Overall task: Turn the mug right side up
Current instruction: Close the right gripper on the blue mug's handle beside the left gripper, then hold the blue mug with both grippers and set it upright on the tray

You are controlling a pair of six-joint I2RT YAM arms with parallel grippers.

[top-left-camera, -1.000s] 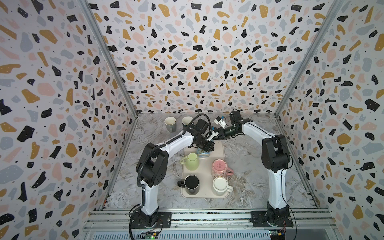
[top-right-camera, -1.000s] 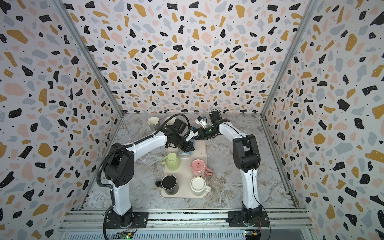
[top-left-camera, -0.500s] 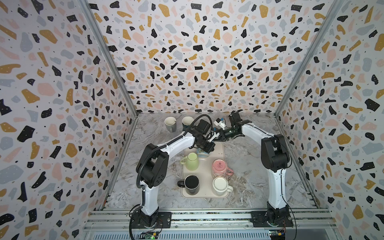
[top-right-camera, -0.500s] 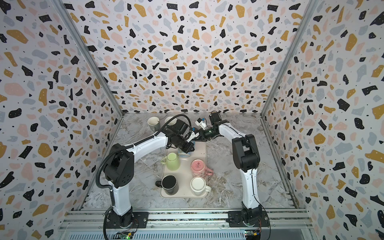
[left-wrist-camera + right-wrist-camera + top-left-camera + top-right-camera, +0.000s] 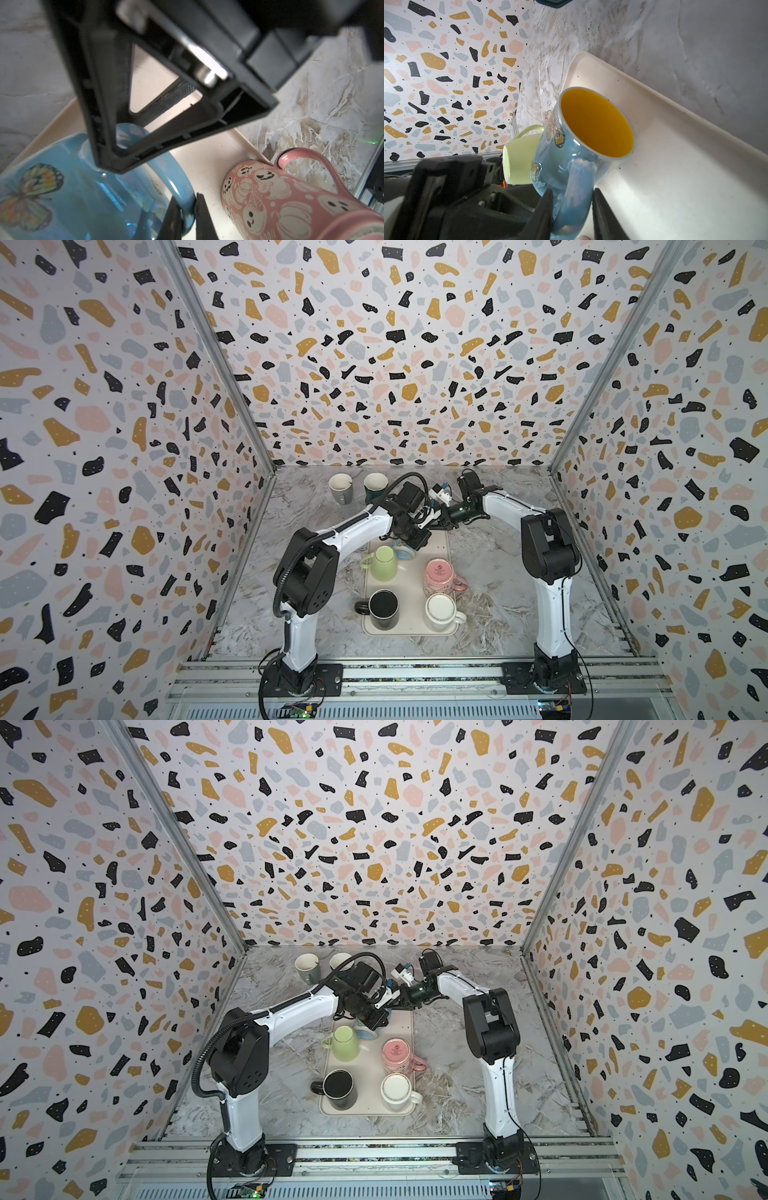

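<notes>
A 3-walled enclosure of terrazzo-patterned panels [image 5: 374, 364] surrounds a grey marble-look tabletop [image 5: 490, 564]. 2 white and black robot arms reach in from the near rail and meet over the far end of a long cream plastic tray [image 5: 409, 585]. 4 other mugs stand on the tray: a pale green mug [image 5: 384, 564], a pink ghost-print mug [image 5: 440, 576], a black mug [image 5: 384, 605] and a white mug [image 5: 440, 608].

The glossy blue ceramic mug [image 5: 548, 164], printed with butterflies and orange inside, is at the tray's far end, largely hidden under the left arm's wrist in both top views. It is tipped well over, neither inverted nor upright. Its long axis slants, its lower lip appears to rest on the tray, and its open mouth faces partly toward the right gripper [image 5: 572, 190].

The curved blue handle [image 5: 577, 176] points toward that gripper, which has 1 finger close on each side of it; whether they press cannot be told. The left gripper [image 5: 187, 205] is clenched on the same handle.

With both grippers at the handle, righting probably turns on swinging the base down about the lip
</notes>
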